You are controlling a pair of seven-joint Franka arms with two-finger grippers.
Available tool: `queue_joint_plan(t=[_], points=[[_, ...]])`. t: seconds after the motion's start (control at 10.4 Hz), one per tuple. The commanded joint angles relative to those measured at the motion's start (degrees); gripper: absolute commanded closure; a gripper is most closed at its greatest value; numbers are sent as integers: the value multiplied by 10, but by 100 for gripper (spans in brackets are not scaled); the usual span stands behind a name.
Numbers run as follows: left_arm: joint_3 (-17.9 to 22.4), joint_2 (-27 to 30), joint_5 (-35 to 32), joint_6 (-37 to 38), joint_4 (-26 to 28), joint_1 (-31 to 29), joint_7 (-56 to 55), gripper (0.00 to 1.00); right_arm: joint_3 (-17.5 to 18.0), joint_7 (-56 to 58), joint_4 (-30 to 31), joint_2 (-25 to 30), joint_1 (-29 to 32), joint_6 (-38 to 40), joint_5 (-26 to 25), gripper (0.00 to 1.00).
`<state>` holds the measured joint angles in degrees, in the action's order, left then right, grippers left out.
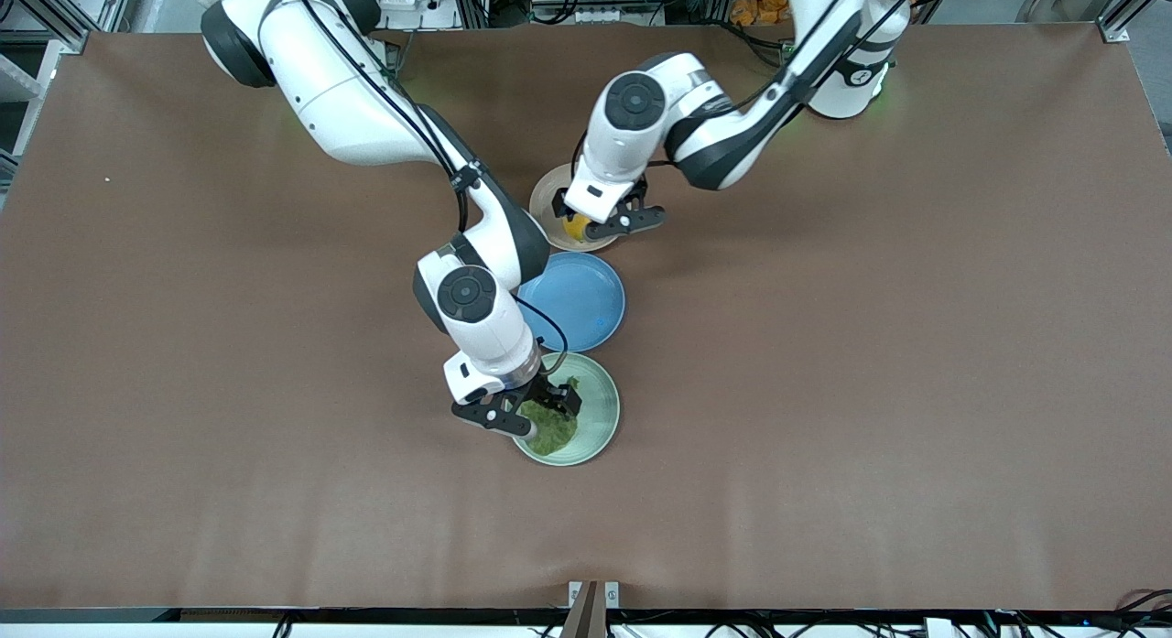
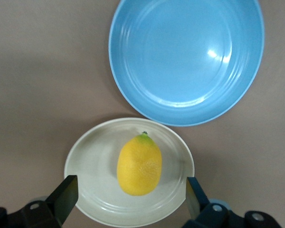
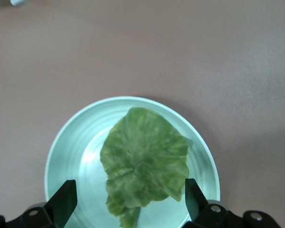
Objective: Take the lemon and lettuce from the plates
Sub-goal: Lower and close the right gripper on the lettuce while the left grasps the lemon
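Observation:
The yellow lemon (image 1: 577, 226) (image 2: 139, 164) lies on the beige-pink plate (image 1: 547, 199) (image 2: 92, 159), farthest from the front camera. My left gripper (image 1: 604, 215) (image 2: 131, 199) hangs open well above it, fingers not yet astride the lemon. The dark green lettuce (image 1: 552, 425) (image 3: 145, 164) lies on the pale mint green plate (image 1: 600, 409) (image 3: 71, 142), nearest the front camera. My right gripper (image 1: 531, 409) (image 3: 130, 202) is open over that plate, fingers either side of the leaf, not touching it.
An empty blue plate (image 1: 577, 299) (image 2: 187, 57) sits between the two task plates, close to both. The brown table (image 1: 870, 345) stretches bare toward both ends.

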<state>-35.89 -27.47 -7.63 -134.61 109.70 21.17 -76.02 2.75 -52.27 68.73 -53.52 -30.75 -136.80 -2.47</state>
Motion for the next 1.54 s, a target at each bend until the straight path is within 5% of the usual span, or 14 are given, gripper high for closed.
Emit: queue_joint_plan(t=[0.0, 0.29, 0.96, 1.25, 1.35, 1.45], points=[[-1, -37, -82, -51, 16, 15, -82, 0, -24, -16, -26, -22, -18, 4, -15, 0], [-1, -75, -172, -64, 23, 28, -146, 0, -24, -17, -28, -34, -18, 2, -15, 0], [1, -109, -203, -104, 15, 38, -168, 0, -24, -28, -30, -50, -20, -16, -14, 1], [3, -124, -251, -104, 16, 44, -193, 17, -23, -27, -31, -52, -22, -16, -13, 30], [4, -126, -258, -102, 17, 44, -195, 32, -23, -27, -31, -52, -21, -16, -13, 39], [4, -123, -259, -101, 18, 43, -199, 57, -23, -23, -31, -52, -21, -16, -13, 51]])
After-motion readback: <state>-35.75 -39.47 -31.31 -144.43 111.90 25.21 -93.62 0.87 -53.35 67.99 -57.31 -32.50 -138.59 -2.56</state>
